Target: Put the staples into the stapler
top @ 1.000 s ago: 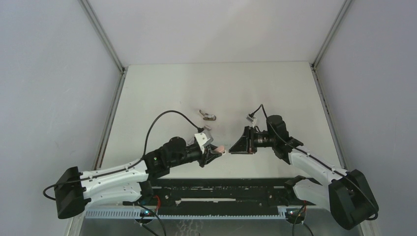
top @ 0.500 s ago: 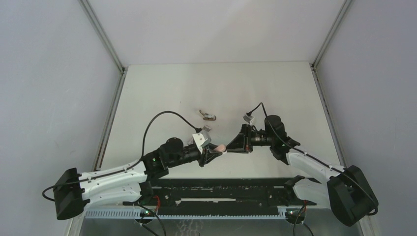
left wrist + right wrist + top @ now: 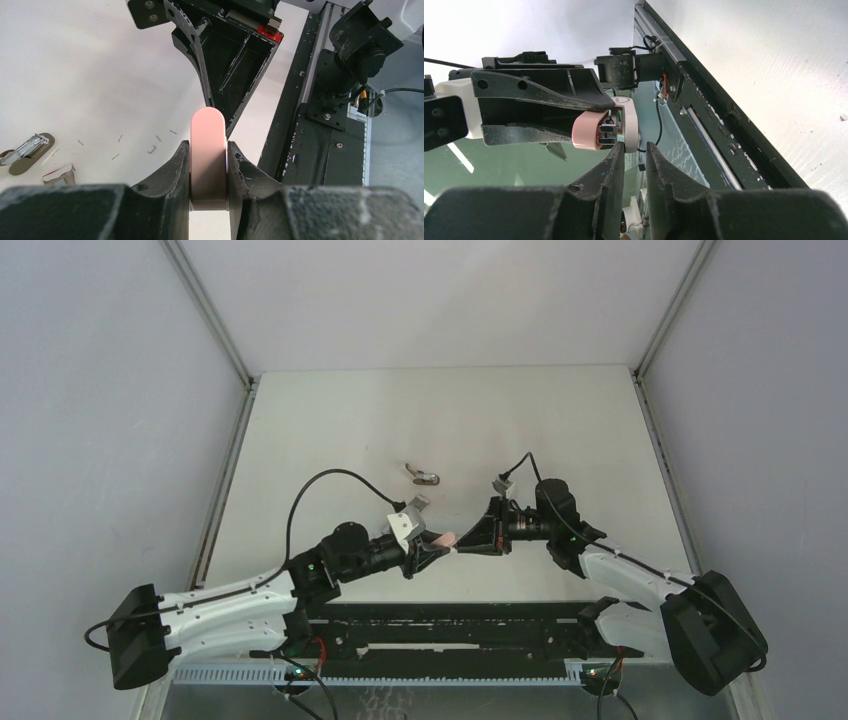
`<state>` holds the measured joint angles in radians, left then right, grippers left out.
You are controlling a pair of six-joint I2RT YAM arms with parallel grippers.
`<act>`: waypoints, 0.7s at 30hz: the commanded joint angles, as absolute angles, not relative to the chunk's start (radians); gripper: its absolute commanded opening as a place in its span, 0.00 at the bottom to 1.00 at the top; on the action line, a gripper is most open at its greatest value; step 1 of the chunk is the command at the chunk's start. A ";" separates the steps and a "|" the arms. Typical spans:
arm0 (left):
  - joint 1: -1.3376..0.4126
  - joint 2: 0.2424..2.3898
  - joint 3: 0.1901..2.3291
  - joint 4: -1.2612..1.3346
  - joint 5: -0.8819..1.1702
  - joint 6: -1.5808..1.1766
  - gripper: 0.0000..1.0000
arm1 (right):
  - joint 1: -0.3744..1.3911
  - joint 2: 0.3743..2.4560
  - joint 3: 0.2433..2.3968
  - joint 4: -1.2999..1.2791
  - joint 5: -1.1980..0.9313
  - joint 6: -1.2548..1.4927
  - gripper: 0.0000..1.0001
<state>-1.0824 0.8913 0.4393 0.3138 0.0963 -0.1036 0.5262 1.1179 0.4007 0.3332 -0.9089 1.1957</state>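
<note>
Right tool [image 3: 635,148] has closed in on left tool [image 3: 209,150]; its jaws have narrowed, pink piece's white end between them. Left tool clamps pink piece [image 3: 208,132]. I judge work at its metal tip comes next.

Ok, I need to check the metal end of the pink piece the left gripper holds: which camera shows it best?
Right wrist: the pink piece lies side-on, its metal-lined end just above the right gripper. Left wrist shows only its smooth pink face clamped in the left gripper; the top view, a pink speck between the grippers.
</note>
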 commanded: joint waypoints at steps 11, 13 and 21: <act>-1.083 0.886 0.431 0.455 0.129 -0.087 0.00 | 0.551 1.143 0.393 0.491 -0.911 1.258 0.17; -1.083 0.886 0.428 0.464 0.142 -0.090 0.00 | 0.551 1.139 0.392 0.502 -0.910 1.260 0.15; -1.083 0.898 0.424 0.477 0.167 -0.107 0.00 | 0.551 1.100 0.392 0.531 -0.891 1.245 0.00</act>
